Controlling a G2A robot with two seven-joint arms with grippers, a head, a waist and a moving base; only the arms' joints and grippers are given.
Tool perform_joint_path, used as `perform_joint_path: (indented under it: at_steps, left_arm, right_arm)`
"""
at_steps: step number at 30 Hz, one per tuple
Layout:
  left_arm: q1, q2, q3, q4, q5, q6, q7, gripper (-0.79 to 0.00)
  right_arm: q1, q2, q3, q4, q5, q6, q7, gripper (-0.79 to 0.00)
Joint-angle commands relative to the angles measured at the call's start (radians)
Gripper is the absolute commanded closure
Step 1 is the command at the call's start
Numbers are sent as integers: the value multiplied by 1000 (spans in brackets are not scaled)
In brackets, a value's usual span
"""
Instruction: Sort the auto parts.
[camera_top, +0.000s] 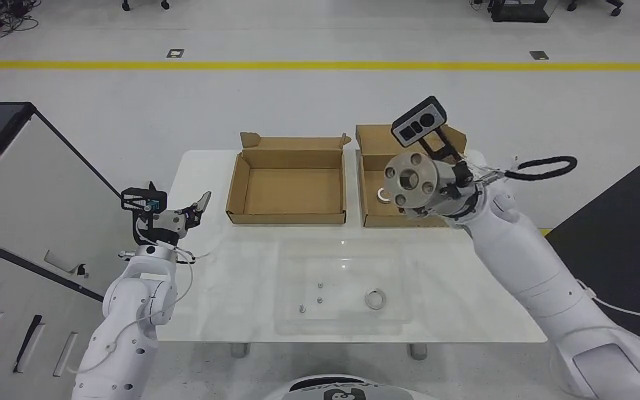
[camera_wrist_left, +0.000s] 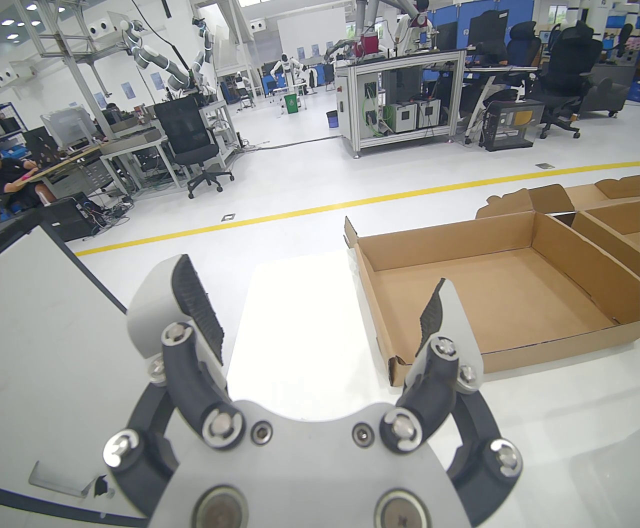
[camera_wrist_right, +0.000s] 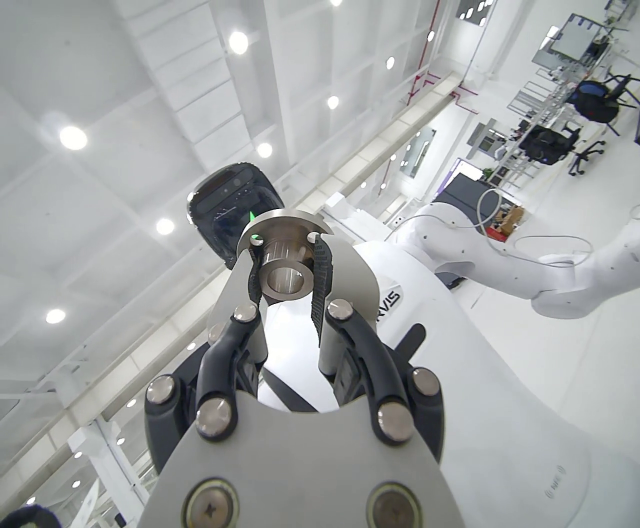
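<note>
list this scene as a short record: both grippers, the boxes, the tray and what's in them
left gripper: open, empty, near the table's left edge
right gripper: shut on a metal hub, held over the right box
left box: empty
right box: one ring inside
clear tray: near the middle of the table, holds a second ring and a few small bolts

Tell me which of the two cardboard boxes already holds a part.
The open brown cardboard box on the robot's right: a small metal ring lies on its floor. The matching box beside it shows only bare cardboard.
</note>
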Motion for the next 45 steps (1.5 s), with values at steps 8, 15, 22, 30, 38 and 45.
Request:
perform_joint_path:
  at_steps: [8,15,22,30,38,45]
  left_arm:
    - [0,0,0,0,0,0,0,-785]
    - [0,0,0,0,0,0,0,-785]
    - [0,0,0,0,0,0,0,-785]
    - [0,0,0,0,0,0,0,-785]
    - [0,0,0,0,0,0,0,-785]
    - [0,0,0,0,0,0,0,-785]
  right_arm:
    - [-40,-30,14,5,221,59,43,0]
    - [-33,-43,46,22,127,48,38,0]
    - [-38,-42,81,28,-70,32,20,0]
    - [-59,-57,86,25,-20,59,33,0]
    - [-78,-85,76,25,159,108,51,0]
    - [-78,-95,75,24,188,126,59,0]
